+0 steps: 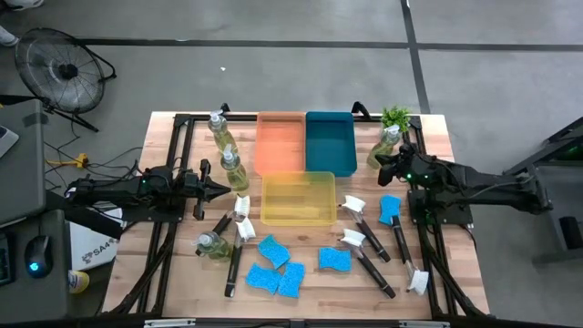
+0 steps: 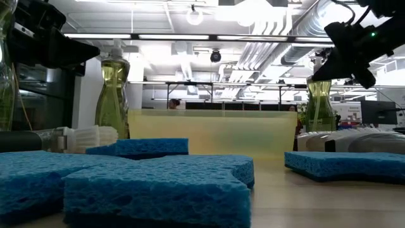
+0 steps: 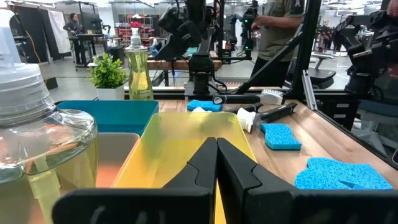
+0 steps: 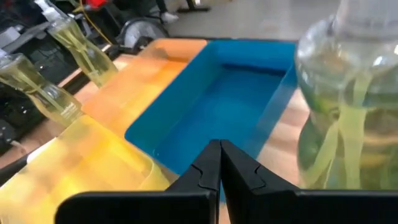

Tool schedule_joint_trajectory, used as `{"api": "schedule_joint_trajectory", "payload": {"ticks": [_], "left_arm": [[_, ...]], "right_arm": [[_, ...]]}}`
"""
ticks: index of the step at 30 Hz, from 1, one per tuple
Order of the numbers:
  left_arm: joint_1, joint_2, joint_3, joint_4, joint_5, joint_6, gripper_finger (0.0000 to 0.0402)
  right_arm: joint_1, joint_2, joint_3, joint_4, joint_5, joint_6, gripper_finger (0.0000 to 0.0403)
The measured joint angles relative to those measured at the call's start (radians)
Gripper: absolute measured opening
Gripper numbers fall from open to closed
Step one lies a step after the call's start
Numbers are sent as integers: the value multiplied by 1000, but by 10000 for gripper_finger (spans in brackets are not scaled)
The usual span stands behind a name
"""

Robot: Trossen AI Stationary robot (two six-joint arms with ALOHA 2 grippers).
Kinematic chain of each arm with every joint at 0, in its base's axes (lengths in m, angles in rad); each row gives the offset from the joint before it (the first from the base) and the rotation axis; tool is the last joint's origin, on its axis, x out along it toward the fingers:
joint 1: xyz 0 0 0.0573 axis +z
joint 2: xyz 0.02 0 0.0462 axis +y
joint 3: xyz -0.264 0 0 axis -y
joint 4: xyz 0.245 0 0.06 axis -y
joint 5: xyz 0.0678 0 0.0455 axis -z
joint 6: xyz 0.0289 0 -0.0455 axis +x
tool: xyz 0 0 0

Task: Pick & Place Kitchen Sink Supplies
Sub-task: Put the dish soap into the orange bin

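Table [image 1: 437,137]: pale wood planks, black frame rails.
Trays at table centre: orange tray [image 1: 279,141], teal tray [image 1: 331,141] beside it, translucent yellow tray [image 1: 298,198] in front of both.
Sponges [image 1: 273,249]: bright blue, porous, scattered in front of yellow tray.
Soap bottles [image 1: 234,170]: clear, yellowish-green liquid, whitish tops, left of trays; one more right of teal tray.
Brushes [image 1: 364,239]: black handles, white heads, right of yellow tray.
Plant [image 1: 395,117]: green leaves, right of teal tray.
Arms: dark, near black.
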Motion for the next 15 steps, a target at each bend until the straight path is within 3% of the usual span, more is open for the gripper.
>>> {"api": "schedule_joint_trajectory", "payload": {"ticks": [9,15], "left_arm": [[0,0,0,0,0,0,1],[0,0,0,0,0,0,1]], "right_arm": [[0,80,34,-52,-93,89,1],[-31,153,201,-282,-55,83,0]]}}
